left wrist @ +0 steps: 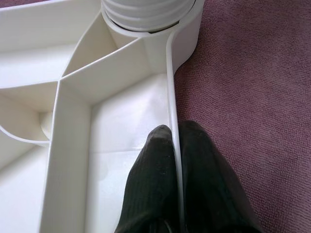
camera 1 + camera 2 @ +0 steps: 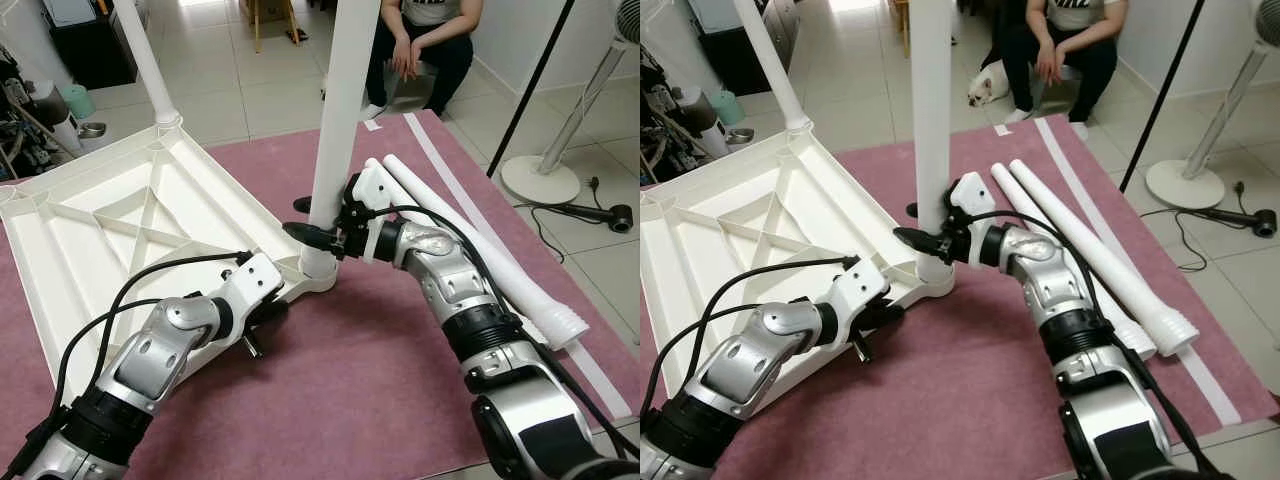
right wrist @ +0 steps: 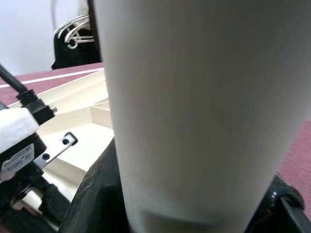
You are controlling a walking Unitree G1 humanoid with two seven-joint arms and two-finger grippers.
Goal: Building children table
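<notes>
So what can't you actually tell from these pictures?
- Whether the upright leg is fully screwed into the tabletop: the joint is small in the eye views, and the left wrist view cuts off its threaded end.
- The tops of both standing legs: cut off by the upper edge.
- One of the right gripper's fingers: partly hidden behind the leg.
- The left gripper pinches the tabletop's rim; its far side is hidden.

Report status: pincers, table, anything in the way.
Left pincer pinches tabletop rim. Right pincer clamps upright leg in corner socket. Two spare legs lie on rug, clear of the work.
</notes>
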